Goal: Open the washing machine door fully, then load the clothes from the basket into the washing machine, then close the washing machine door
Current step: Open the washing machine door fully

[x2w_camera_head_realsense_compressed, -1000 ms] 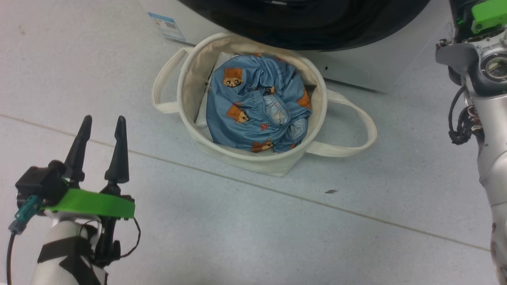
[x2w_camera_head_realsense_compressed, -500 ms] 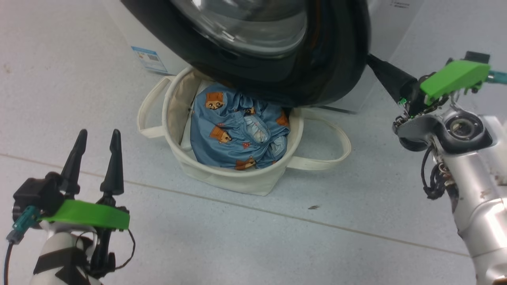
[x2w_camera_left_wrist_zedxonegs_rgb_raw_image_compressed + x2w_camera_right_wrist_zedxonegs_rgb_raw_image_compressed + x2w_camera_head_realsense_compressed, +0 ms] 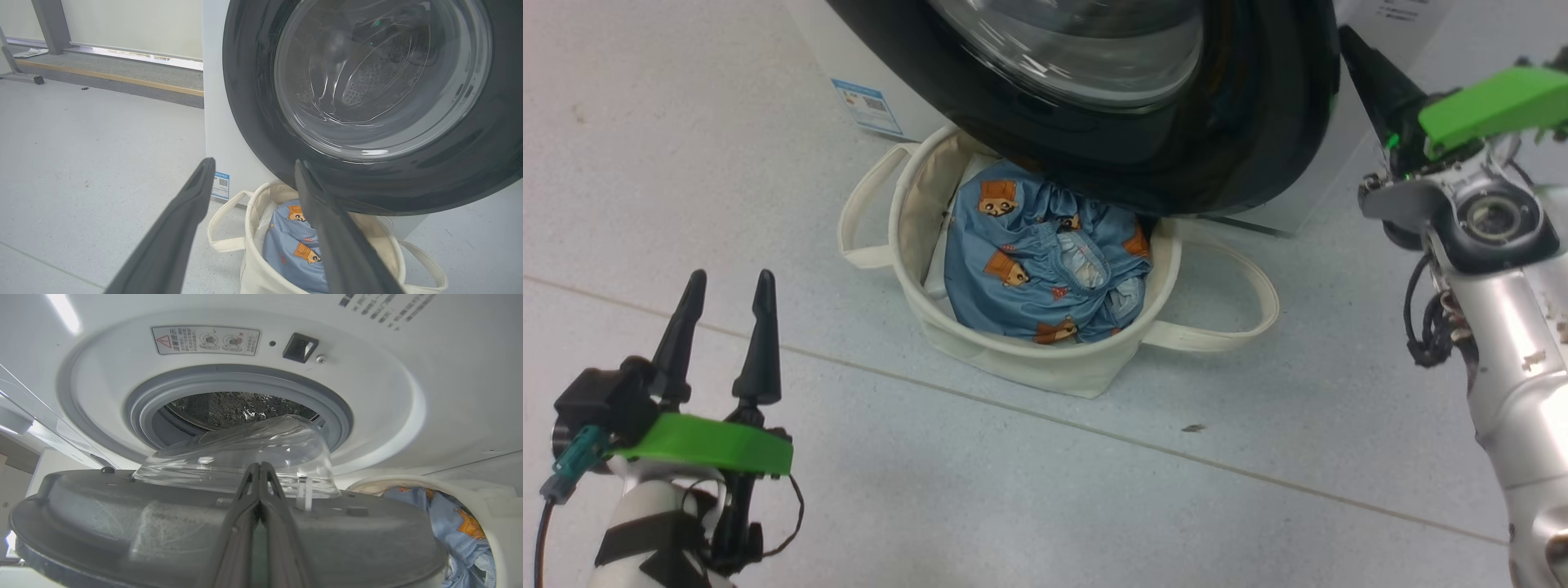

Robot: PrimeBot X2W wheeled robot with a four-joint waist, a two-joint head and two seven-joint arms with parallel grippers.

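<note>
Partly open: the washing machine door (image 3: pixel 1086 98), swung out from the washing machine (image 3: pixel 214 122) and hanging over the far rim of the basket (image 3: pixel 1029 359), glass bowl turned toward the grey gasket (image 3: pixel 139 404) and steel drum (image 3: pixel 233 406). Step in hand, as judged: the first, opening the door fully, and not yet done. Bundled inside the basket, untouched: the clothes (image 3: pixel 1045 269), blue with bears, on the floor (image 3: pixel 1013 490) just in front of the machine.

At the door's grey inner face, near its free edge: the right end effector (image 3: pixel 259 467), clenched, fingers pressed together, nothing between them; contact with the door not certain. Off to the left of the basket, above the floor: the left end effector (image 3: pixel 729 282), released, fingers spread, empty.

Next, probably: push the door further out along its arc with the shut fingers until wide open, staying clear of the basket handles (image 3: pixel 1241 318); only then reach for the garments.
</note>
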